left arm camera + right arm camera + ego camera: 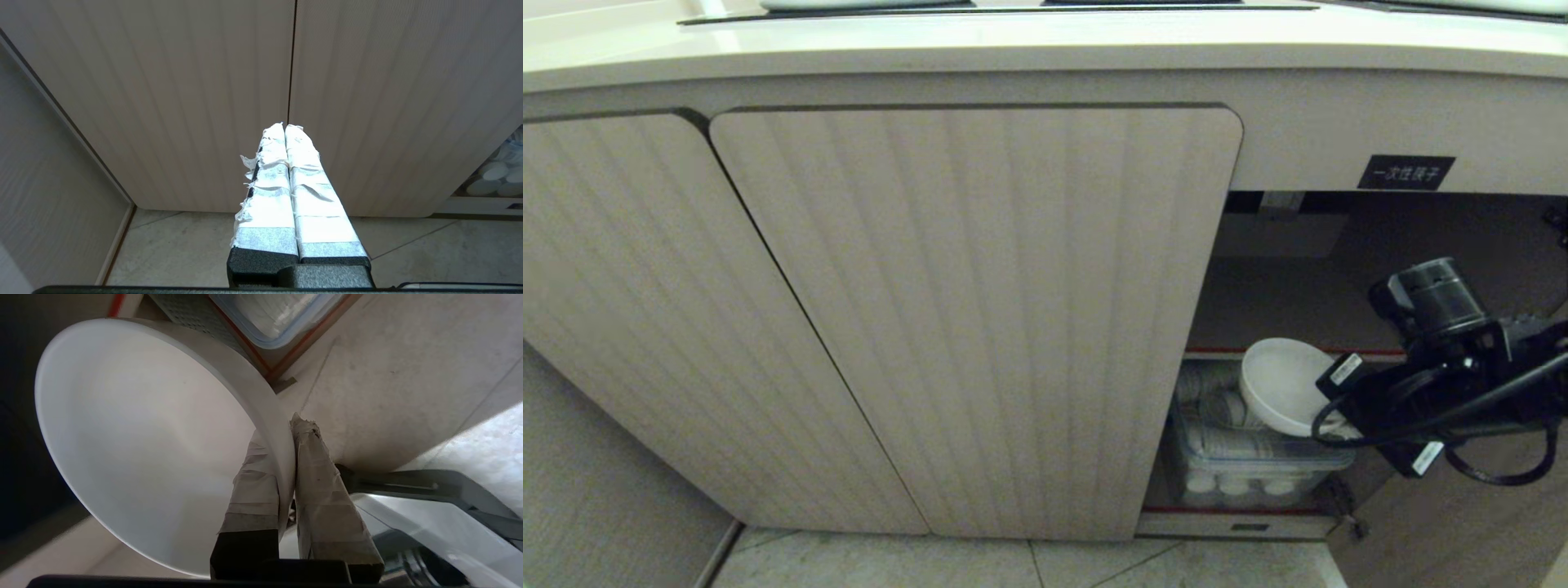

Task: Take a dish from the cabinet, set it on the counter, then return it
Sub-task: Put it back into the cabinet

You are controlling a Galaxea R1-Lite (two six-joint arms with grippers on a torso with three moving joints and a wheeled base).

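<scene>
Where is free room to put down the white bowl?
The cream-beige countertop strip before the black cooktop panels is bare. Crowded: the cabinet opening, where the clear bin of paper cups sits under the small white ceramic bowl.

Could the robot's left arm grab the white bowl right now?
Probably not. The left gripper is shut and faces closed cabinet doors, while the bowl sits off at the open side, already pinched by the right gripper.

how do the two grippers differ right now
The right gripper is shut on the rim of the white bowl, one finger inside and one outside; the left gripper is shut on nothing. The right gripper is at the open cabinet compartment, while the left faces the closed ribbed doors. Both have fingers wrapped in pale tape.
</scene>
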